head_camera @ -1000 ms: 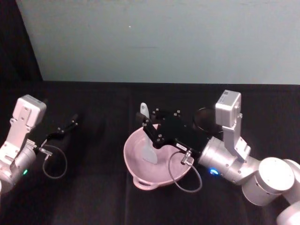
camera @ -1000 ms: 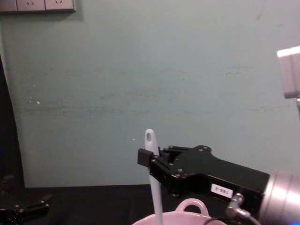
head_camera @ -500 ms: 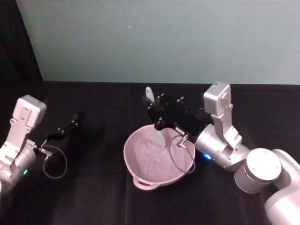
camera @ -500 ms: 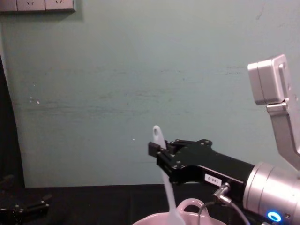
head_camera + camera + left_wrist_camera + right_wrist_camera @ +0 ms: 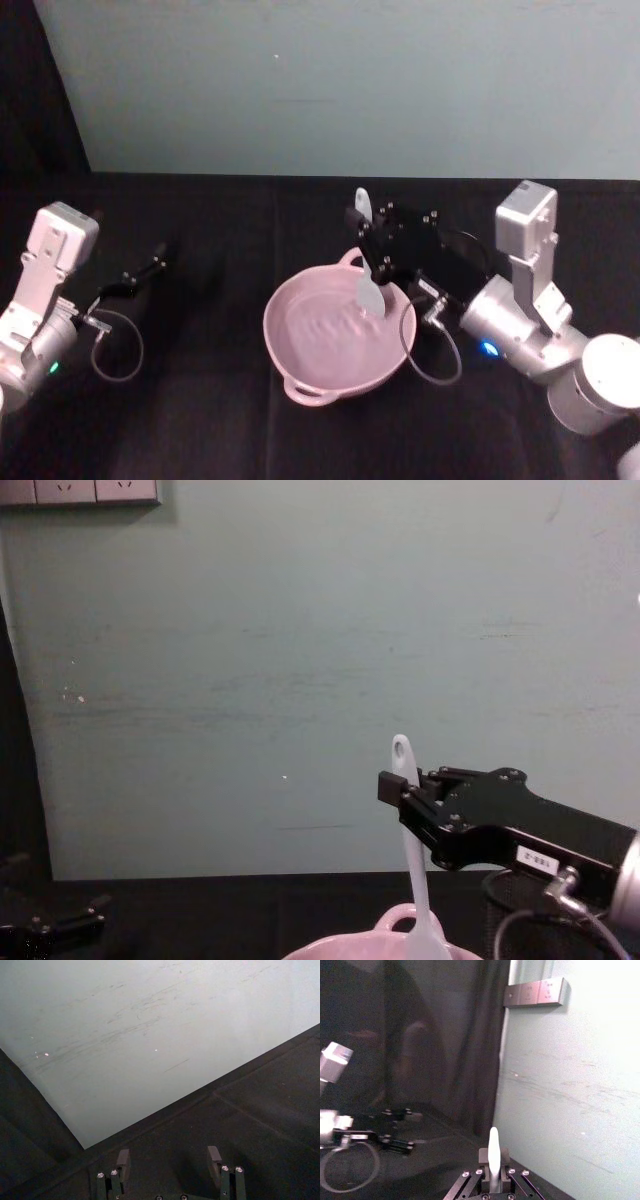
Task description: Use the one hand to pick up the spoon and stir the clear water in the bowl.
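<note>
The right arm reaches from the lower right of the head view, its silver wrist slanting up toward the centre. The black boxy right gripper (image 5: 366, 240) stands over the upper right rim of the pale pink round bowl (image 5: 275, 345). Its fingers are clamped on the handle of the long slim white plastic spoon (image 5: 369, 292).

The spoon is almost upright. Its flat head is down inside the bowl, near the right wall, and the tip with the oval hole rises above the fingers. The bowl sits at the middle of the black cloth table (image 5: 200, 420), with free cloth to the left and below. A black wire-mesh cup (image 5: 510, 920) stands just behind the gripper. The water shows small ripples.

The left gripper (image 5: 155, 262) rests at the left of the frame, well apart, with its fingers spread.
</note>
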Available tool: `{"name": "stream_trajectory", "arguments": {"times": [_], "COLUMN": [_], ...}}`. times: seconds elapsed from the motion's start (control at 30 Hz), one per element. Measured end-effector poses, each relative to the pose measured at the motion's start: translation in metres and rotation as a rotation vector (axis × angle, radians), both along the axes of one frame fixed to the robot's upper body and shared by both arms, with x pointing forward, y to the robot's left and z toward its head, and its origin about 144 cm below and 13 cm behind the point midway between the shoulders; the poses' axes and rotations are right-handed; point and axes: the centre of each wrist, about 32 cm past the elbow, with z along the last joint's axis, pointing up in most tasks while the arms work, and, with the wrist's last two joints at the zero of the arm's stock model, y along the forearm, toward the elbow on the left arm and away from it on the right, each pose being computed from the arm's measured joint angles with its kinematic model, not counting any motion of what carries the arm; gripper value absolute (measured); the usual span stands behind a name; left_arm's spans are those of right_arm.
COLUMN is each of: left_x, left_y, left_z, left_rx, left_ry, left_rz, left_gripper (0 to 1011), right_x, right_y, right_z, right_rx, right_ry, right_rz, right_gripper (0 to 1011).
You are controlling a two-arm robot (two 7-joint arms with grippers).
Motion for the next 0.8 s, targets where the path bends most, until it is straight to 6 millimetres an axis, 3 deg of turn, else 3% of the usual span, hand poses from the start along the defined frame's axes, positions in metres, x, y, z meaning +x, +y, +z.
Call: {"name": "stream_trajectory", "arguments": {"times": [0.37,0.8], "left_x": [0.0,0.0], "left_y": [0.0,0.0], "left_z": [0.0,0.0], "left_rx": [0.0,0.0], "left_ry": [0.0,0.0], "left_rz": [0.0,0.0], "left_gripper": [1005,1005], "right_x": [-0.019,0.004], "right_y": [0.01,0.035], "right_z": [-0.008,-0.016], "right_rx": [0.073,0.112], "right_ry": [0.063,0.069], "right_rz": [0.15,0.155], "right_gripper": [116,116]}}
